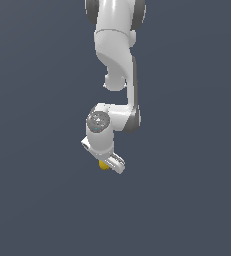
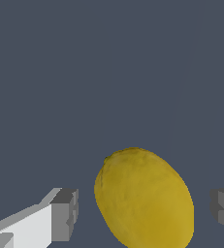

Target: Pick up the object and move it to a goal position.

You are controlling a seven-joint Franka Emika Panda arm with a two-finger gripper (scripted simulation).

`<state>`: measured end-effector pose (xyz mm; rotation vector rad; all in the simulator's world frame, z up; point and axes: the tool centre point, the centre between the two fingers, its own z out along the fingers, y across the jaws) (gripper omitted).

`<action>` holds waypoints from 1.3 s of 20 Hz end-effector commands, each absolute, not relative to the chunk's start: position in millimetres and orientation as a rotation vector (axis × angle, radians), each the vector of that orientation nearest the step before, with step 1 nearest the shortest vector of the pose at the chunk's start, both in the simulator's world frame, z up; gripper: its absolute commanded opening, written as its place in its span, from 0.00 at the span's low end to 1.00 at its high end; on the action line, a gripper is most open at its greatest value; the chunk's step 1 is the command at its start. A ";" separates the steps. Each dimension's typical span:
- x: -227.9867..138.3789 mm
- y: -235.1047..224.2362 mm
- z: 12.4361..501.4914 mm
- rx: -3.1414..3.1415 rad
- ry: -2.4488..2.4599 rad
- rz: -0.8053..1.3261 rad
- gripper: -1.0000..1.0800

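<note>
Surface: a plain dark grey-blue bench [image 1: 32, 200] fills both views, with no markings on it.
Arm: the white Panda arm [image 1: 118, 55] comes down from the top of the exterior view, bends at a grey-capped joint and ends in the wrist just above the bench.
Tool: the tool [image 1: 108, 164] points downward, tilted toward the exterior view's right — its jaws stand wide apart. In the wrist view one grey finger pad [image 2: 65, 214] sits on each side of the lemon, with a clear gap of bench showing between each pad and the fruit; it grips nothing.
Lemon: the yellow lemon [image 2: 143, 198] lies between the two fingers, its long axis slanted across the gap. In the exterior view only a small yellow patch shows — tucked under the tool's tip, mostly hidden by it.
</note>
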<state>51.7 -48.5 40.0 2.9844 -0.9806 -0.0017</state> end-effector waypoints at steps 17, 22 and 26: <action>52.9 -48.4 28.9 2.984 -0.982 0.000 0.00; 52.5 -47.2 39.2 2.984 -0.982 0.000 0.00; 51.8 -45.1 58.1 2.985 -0.982 -0.001 0.00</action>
